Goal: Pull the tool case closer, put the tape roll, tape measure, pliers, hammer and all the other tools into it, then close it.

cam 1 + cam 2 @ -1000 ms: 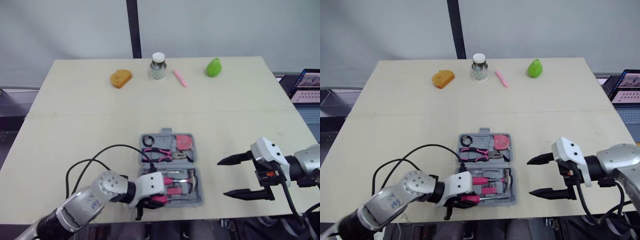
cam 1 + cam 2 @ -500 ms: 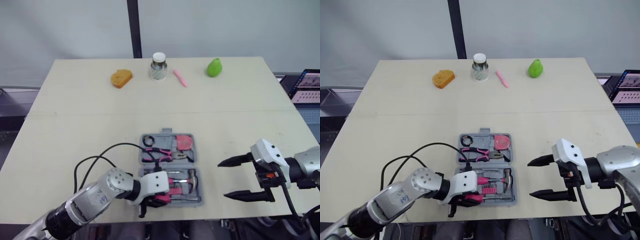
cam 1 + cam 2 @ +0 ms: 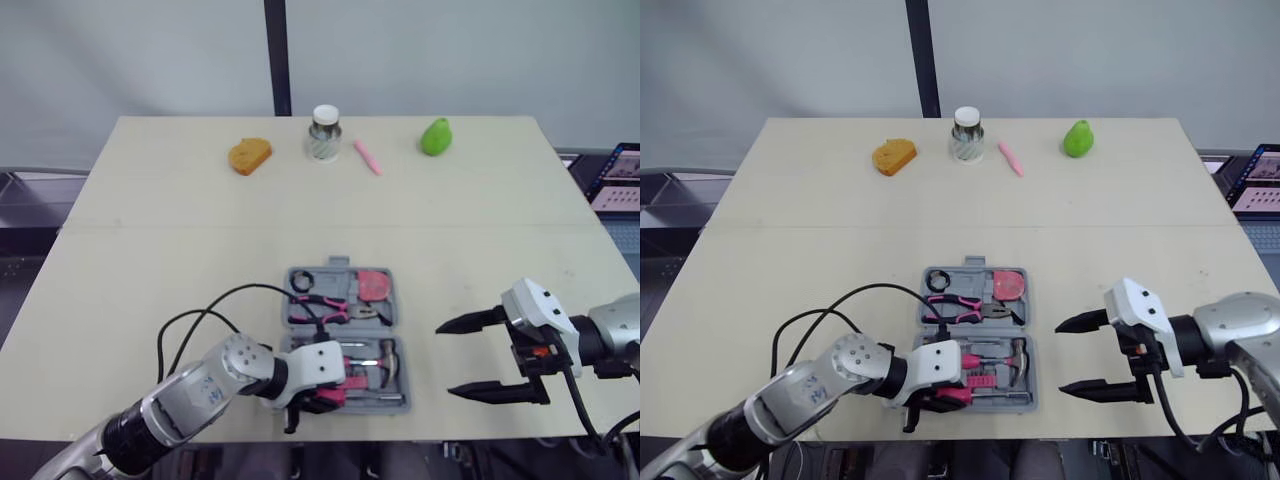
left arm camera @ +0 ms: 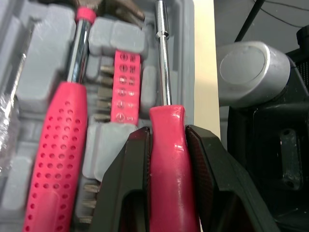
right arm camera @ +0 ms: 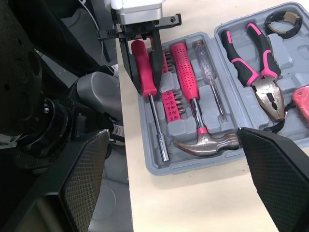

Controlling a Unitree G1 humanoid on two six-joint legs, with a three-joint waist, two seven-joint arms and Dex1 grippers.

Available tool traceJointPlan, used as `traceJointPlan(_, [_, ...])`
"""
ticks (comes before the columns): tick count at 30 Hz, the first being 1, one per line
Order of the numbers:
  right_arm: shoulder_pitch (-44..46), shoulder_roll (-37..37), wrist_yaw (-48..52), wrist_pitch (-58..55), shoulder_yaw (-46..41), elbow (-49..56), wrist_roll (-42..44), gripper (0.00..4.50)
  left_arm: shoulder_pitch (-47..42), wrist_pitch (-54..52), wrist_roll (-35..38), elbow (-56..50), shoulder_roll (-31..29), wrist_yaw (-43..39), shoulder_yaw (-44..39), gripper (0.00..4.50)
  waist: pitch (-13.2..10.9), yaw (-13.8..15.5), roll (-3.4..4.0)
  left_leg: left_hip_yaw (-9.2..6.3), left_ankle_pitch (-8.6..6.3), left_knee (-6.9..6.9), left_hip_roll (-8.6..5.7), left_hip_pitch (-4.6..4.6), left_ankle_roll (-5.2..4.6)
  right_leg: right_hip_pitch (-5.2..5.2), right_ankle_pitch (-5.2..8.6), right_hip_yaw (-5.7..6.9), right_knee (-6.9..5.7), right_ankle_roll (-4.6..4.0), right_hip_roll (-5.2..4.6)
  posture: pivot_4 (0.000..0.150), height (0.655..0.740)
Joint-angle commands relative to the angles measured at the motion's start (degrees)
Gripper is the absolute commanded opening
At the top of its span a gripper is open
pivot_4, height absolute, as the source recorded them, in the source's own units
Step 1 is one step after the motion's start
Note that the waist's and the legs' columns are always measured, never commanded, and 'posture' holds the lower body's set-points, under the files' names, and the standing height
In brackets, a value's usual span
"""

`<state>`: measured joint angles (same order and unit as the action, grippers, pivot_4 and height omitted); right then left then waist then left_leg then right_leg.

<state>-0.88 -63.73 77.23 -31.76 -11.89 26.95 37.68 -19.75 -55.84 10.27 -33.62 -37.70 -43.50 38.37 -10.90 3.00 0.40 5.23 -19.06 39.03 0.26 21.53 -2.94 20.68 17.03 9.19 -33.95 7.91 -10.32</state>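
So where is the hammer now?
The hammer lies in the near half of the tool case, beside the pink screwdriver that the left gripper grips.

Left gripper (image 3: 308,400) clamped a pink-handled tool (image 3: 330,395) in the open tool case (image 3: 343,296); right gripper (image 3: 444,360) hung spread wide beside it.

A pale beige table (image 3: 200,250) stands before a grey wall (image 3: 120,60) with a dark upright post (image 3: 277,55).

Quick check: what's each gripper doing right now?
Left gripper: closed on the pink-handled screwdriver lying in the tool case.
Right gripper: open, holding nothing.
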Motion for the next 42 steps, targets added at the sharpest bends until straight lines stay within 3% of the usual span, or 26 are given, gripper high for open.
traceJointPlan(1, [-0.3,0.2,-0.8,0.6,-2.9,1.4,0.7,4.5,-0.8,0.4,-0.5,-1.4,0.2,-0.2,0.7,0.64,0.0,0.0,0.0,0.0,0.0,0.0,0.0,0.0,0.0,0.0,0.0,0.0,0.0,0.0,0.0,0.15,0.74])
traceJointPlan(32, [-1.8,0.2,-1.9,0.4,-3.6,2.3,1.1,4.5,-2.6,2.4,-2.0,0.8,2.0,-0.9,1.6,0.64,0.0,0.1,-0.01,-0.01,0.0,0.01,0.0,0.0,0.0,-0.02,0.0,0.0,0.01,0.0,-0.01,0.15,0.74])
traceJointPlan(33, [-1.8,0.2,-1.9,0.4,-3.5,2.3,1.1,4.5,-2.5,2.3,-1.9,0.7,1.9,-1.0,1.5,1.69,0.0,0.1,-0.01,0.0,0.0,0.01,0.0,0.0,0.0,-0.02,0.0,0.0,0.01,0.0,-0.01,0.15,0.74])
traceJointPlan(39, [-1.5,0.3,-2.1,0.4,-3.3,2.3,1.1,4.5,-2.2,2.3,-1.8,0.5,1.6,-1.3,1.1,4.45,0.0,0.1,-0.01,-0.01,0.0,0.01,0.01,0.0,0.0,-0.02,0.0,-0.01,0.01,0.0,-0.01,0.15,0.74])
traceJointPlan(42, [-1.6,0.3,-2.1,0.3,-3.4,2.3,1.2,4.5,-2.3,1.3,-0.3,-0.2,1.9,-1.6,-0.8,4.45,0.0,0.1,-0.01,-0.01,0.0,0.01,0.01,0.0,0.0,-0.02,0.0,-0.01,0.0,0.0,-0.01,0.15,0.74])
